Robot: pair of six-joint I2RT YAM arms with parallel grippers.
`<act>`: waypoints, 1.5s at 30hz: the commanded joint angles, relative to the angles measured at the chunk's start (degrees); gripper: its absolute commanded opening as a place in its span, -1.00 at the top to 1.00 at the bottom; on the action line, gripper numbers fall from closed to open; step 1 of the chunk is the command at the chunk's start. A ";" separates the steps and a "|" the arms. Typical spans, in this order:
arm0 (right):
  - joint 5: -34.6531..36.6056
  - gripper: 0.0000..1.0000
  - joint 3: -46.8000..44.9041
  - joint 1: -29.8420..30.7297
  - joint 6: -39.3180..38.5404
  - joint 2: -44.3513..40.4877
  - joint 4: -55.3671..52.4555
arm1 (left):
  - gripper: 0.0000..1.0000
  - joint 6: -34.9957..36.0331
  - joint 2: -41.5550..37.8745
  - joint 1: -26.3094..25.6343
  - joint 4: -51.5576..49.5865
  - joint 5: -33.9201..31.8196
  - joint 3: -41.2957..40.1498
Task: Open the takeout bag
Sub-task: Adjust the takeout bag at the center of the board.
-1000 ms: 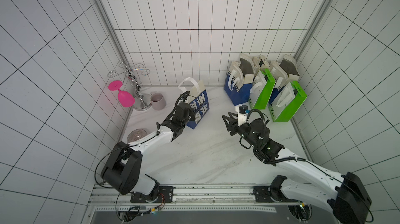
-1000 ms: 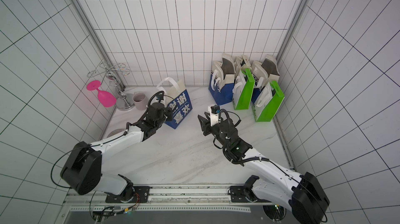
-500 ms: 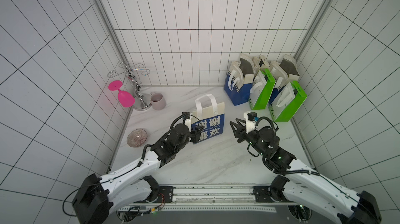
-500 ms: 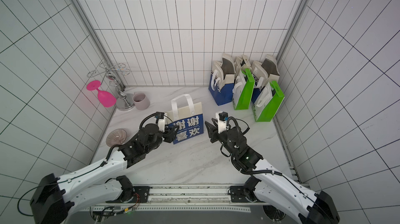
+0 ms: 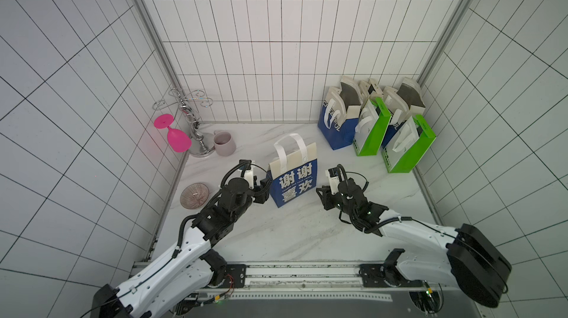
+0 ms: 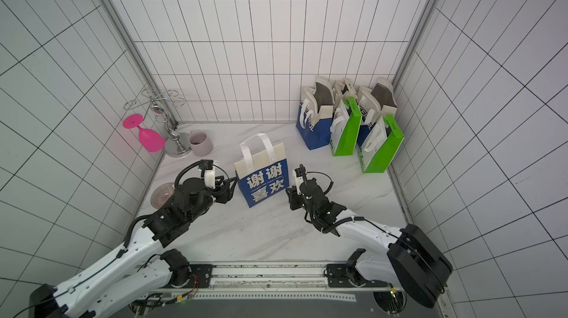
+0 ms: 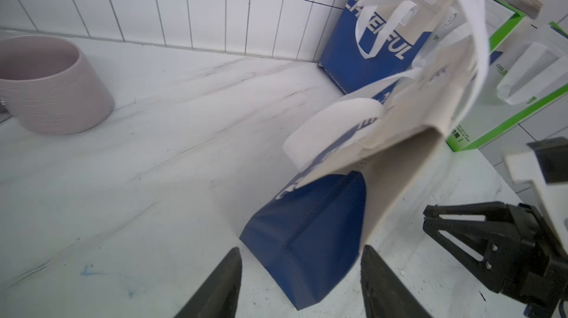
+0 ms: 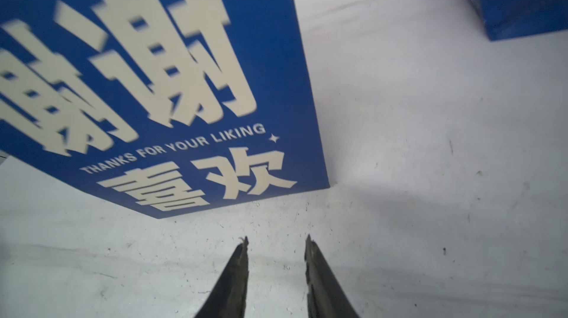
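- While the bag [image 5: 293,184] stands upright mid-table [image 5: 292,236], its printed blue face turned to the near edge, a gripper sits on each side of it.
- left gripper [image 5: 263,189] is just beside the bag's left edge. In its wrist view the fingers [image 7: 221,285] are spread, with the bag's narrow side just ahead between them, not pinched.
- right gripper [image 5: 321,196] is near the bag's near-right corner, apart from it. Its fingers [image 8: 233,276] are parted over bare table, pinching nothing.
- White handles stand up from the bag's top, where its 2 faces lie close together.
- Blue and green bags [image 5: 372,138] stand far right.
- mug [image 5: 224,143], pink glass [image 5: 175,136] and rack [image 5: 192,122] are far left.
- dish [image 5: 194,195] lies at the left edge.
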 commanded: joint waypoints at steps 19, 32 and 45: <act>-23.82 0.42 47.07 -9.53 -4.90 39.49 -6.56 | -0.26 -2.17 9.15 15.39 11.09 9.93 -6.40; -11.13 0.16 30.57 -14.59 -6.37 11.65 -10.35 | -0.18 -3.62 21.65 12.34 34.79 32.61 -12.70; -8.34 0.18 12.24 -14.59 -1.74 -18.60 -15.09 | -0.16 -7.36 34.92 -3.35 44.29 26.15 -9.36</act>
